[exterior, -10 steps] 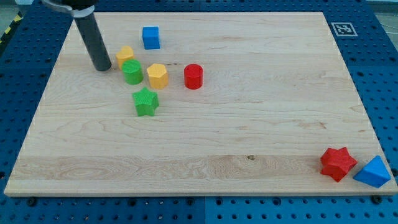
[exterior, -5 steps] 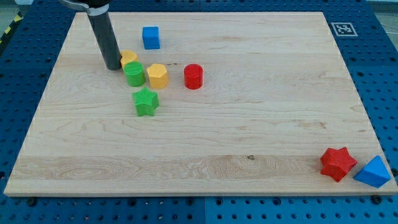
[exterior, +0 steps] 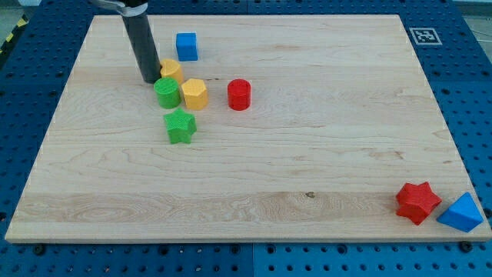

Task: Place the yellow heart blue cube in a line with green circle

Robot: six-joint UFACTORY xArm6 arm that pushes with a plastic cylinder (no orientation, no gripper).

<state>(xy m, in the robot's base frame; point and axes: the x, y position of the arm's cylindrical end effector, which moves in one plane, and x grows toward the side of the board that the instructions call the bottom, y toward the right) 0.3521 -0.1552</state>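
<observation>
My tip [exterior: 151, 79] touches the left side of the yellow heart [exterior: 171, 71], near the board's upper left. The green circle [exterior: 166, 92] sits just below the heart, touching it. The blue cube [exterior: 186, 46] stands apart above and to the right of the heart. The dark rod rises from the tip toward the view's top.
A yellow hexagon block [exterior: 194, 94] touches the green circle's right side. A red cylinder [exterior: 239, 95] lies further right. A green star [exterior: 180, 125] lies below the circle. A red star [exterior: 417, 202] and a blue triangle block [exterior: 461, 212] sit at the bottom right corner.
My tip has moved right and reached the yellow heart. The heart has slid right, toward the blue cube. The green circle shifted slightly.
</observation>
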